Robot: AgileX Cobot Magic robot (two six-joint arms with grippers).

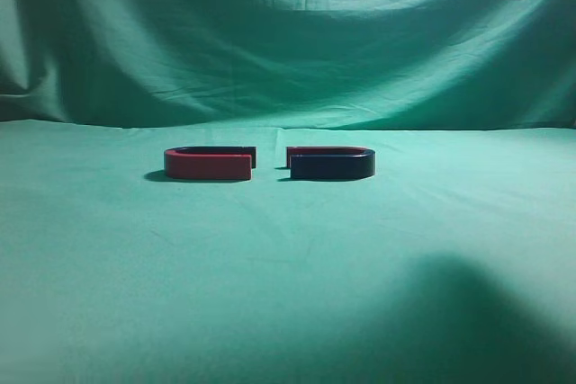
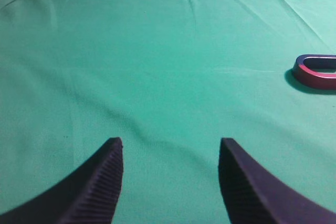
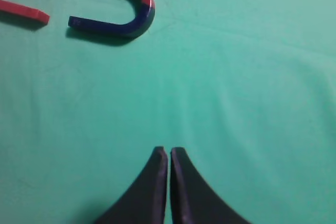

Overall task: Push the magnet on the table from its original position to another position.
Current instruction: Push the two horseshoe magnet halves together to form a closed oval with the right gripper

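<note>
The left gripper (image 2: 170,179) was seen spread wide, w/ a broad gap between its ribbed fingers (image 2: 102,182); nothing was held or touched, and only bare green surface (image 2: 157,66) was seen under it. The right gripper (image 3: 168,182) was seen closed, tips pressed nearly together w/ only a thin slit left, nothing between them, well apart from the magnet (image 3: 126,9). The magnet (image 1: 331,163) was laid flat near the middle of the surface (image 1: 288,267), right of centre, dark arm near, red arm far, open end turned left. Just beside it, a second magnet (image 1: 209,164) was laid to the left w/ red arm near, open ends facing, a small gap kept between them. A draped green backdrop (image 1: 270,33) was hung at the far side.
</note>
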